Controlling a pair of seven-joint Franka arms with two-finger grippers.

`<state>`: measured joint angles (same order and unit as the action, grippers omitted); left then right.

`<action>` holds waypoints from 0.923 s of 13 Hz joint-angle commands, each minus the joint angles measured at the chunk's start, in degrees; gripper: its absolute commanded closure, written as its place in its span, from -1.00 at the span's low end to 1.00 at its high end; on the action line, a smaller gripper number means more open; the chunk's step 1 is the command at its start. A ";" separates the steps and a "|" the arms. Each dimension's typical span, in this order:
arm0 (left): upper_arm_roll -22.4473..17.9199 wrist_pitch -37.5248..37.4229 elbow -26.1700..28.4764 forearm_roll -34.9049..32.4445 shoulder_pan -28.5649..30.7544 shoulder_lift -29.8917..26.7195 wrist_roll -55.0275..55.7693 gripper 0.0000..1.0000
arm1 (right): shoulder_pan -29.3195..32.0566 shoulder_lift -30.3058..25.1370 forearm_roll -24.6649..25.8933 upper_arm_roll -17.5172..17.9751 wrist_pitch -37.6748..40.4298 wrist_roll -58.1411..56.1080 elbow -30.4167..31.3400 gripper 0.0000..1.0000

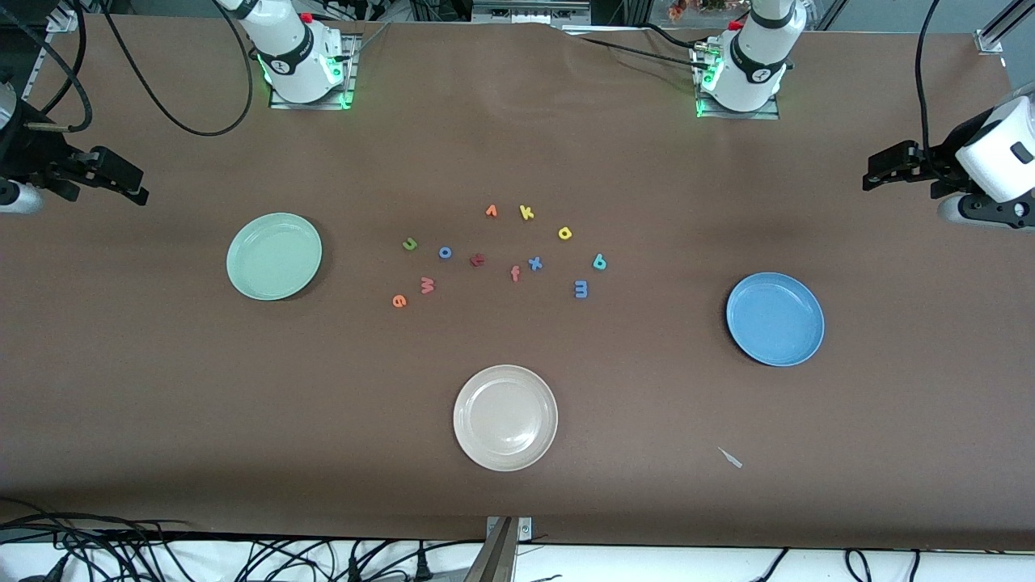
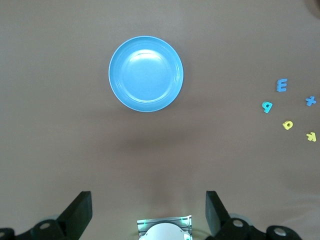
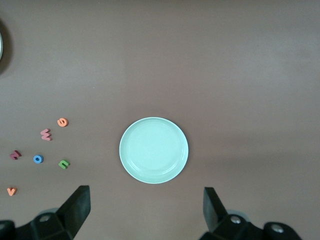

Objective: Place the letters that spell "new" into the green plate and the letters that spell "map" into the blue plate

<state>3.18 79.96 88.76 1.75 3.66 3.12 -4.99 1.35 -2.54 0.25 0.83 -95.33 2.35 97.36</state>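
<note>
The round cream-white plate point(image 1: 505, 417) sits on the brown tabletop point(image 1: 162, 388) nearest the front camera, and serves as the landmark here; the round pale mint-green plate point(image 1: 274, 256) lies farther from the camera than it, toward the right arm's end; the round mid-blue plate point(image 1: 775, 318) lies farther than it too, toward the left arm's end; all three plates hold nothing.

The small foam letters are scattered on the tabletop farther from the camera than the cream-white plate, between the two coloured plates; the orange e point(image 1: 399, 301), pinkish-red w point(image 1: 427, 284) and olive-green n point(image 1: 409, 243) lie on the green plate's side of the cluster; the blue m point(image 1: 580, 288), teal-green p point(image 1: 599, 261) and yellow a point(image 1: 564, 234) lie on the blue plate's side; among them are a blue o point(image 1: 445, 252), dark red letter point(image 1: 477, 259), salmon f point(image 1: 515, 274), blue x point(image 1: 534, 263), orange letter point(image 1: 491, 211) and yellow k point(image 1: 526, 212).

The left gripper point(image 2: 147, 210) hangs in the air at the left arm's end, looking down on the blue plate, fingers wide apart and holding nothing; the right gripper point(image 3: 145, 207) hangs likewise at the right arm's end above the green plate's surroundings, fingers spread wide, with nothing between them; both arms wait.
</note>
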 commanded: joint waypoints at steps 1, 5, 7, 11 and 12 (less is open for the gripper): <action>0.42 0.28 0.10 -0.95 0.55 -0.57 -1.34 -1.00 | 0.05 0.52 -0.78 0.14 1.02 0.46 -1.30 -0.99; 0.78 0.28 -0.08 -0.96 0.55 -0.66 -1.16 -1.00 | 0.05 0.52 -0.69 0.14 1.02 -0.33 -1.30 -0.99; 0.60 0.37 0.09 -0.96 0.55 -0.66 -1.16 -1.00 | 0.05 0.52 -0.78 0.14 1.02 -0.33 -1.38 -0.99; 0.34 0.72 0.09 -0.96 0.64 -0.57 -1.16 -1.00 | 0.05 0.52 -0.78 0.14 1.02 -0.24 -1.30 -0.99; 0.34 0.72 0.09 -0.96 0.64 -0.57 -1.16 -1.00 | 0.05 0.52 -0.78 0.14 1.02 -0.33 -1.30 -0.99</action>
<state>3.30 80.34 88.74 1.75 3.87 3.09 -5.00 1.35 -2.54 0.25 0.83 -95.32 2.33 97.36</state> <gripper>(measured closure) 0.000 0.000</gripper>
